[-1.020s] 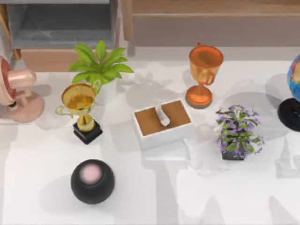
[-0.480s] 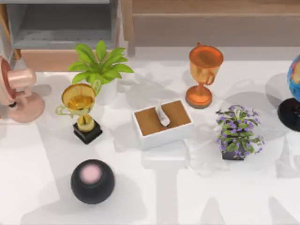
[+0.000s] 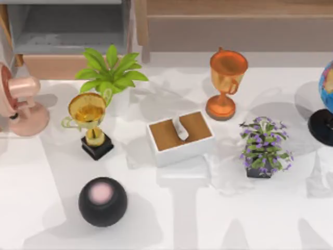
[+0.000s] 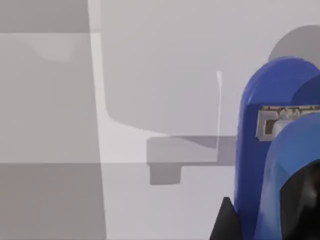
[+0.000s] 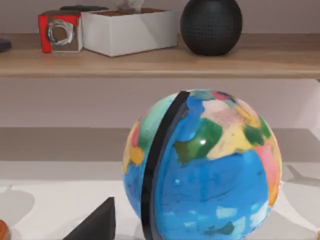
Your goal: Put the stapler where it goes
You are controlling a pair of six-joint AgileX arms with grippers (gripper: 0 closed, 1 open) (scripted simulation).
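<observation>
Stapler (image 4: 265, 150): bright blue with a metal plate near its rounded end; it sits right up against my left wrist camera, its long axis running away from the camera over the white table (image 4: 160, 100).
Nearer arm: my left, in my judgement.
Left gripper: cannot tell whether it grips the stapler.
Right gripper: parked facing the globe (image 5: 205, 165); fingers cannot be told.

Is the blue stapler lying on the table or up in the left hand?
Cannot tell for sure. The bright-blue stapler with its metal strip sits close against the left wrist camera, a dark fingertip beside it; no grip visible.
</observation>
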